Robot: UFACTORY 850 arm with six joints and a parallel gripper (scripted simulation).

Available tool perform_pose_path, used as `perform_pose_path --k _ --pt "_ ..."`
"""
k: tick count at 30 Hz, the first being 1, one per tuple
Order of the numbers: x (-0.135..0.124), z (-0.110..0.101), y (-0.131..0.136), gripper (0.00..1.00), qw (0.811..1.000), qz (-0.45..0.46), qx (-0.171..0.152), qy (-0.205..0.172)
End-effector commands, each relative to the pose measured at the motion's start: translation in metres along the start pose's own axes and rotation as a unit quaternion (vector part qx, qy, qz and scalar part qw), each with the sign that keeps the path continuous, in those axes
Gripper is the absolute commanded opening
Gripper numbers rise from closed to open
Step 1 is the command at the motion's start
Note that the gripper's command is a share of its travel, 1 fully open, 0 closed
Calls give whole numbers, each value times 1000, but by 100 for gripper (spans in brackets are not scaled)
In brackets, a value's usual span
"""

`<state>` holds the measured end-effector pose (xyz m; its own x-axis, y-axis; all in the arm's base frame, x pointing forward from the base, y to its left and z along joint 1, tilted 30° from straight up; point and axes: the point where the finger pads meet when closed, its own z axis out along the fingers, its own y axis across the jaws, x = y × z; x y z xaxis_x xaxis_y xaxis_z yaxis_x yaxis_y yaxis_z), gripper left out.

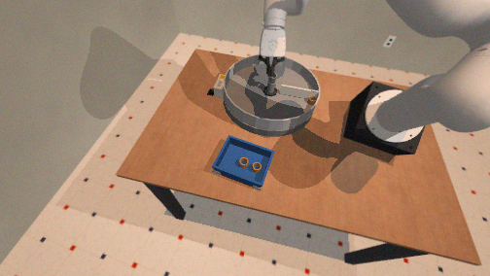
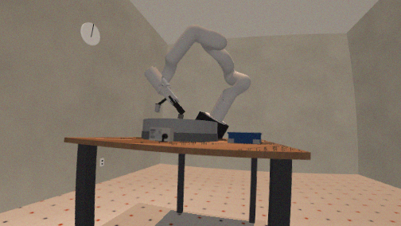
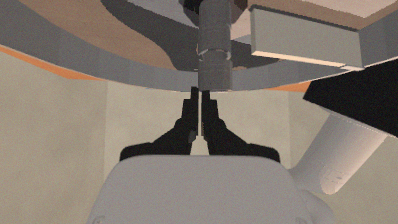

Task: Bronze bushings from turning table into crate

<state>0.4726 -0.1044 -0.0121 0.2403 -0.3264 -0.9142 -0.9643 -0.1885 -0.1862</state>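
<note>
My gripper (image 1: 272, 73) (image 2: 182, 113) (image 3: 200, 97) is shut on the wall of a grey steel bushing (image 2: 181, 116) (image 3: 217, 77), which hangs off to one side of the fingertips. It is over the middle of the turning table (image 1: 272, 125) (image 2: 181, 126) (image 3: 140, 76), just above the central post (image 1: 270, 89) (image 3: 215, 25); whether they touch, I cannot tell. A bronze bushing (image 1: 312, 99) lies in the turning table near its right wall, at the end of the pale bar. Two bronze bushings (image 1: 244, 162) (image 1: 257, 167) stand in the blue crate (image 1: 228, 158) (image 2: 244, 138).
The pale bar (image 1: 299, 90) (image 3: 305, 39) runs from near the post to the turning table's right wall. A small control box (image 1: 219, 86) (image 2: 161, 134) is at the turning table's left side. The arm's black base (image 1: 357, 114) stands to the right.
</note>
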Motion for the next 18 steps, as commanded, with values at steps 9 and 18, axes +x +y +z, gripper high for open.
perform_pose_path --k 9,18 --pt "2 2 0 0 1000 -1 0 1" --pt "3 3 0 0 1000 -1 0 1"
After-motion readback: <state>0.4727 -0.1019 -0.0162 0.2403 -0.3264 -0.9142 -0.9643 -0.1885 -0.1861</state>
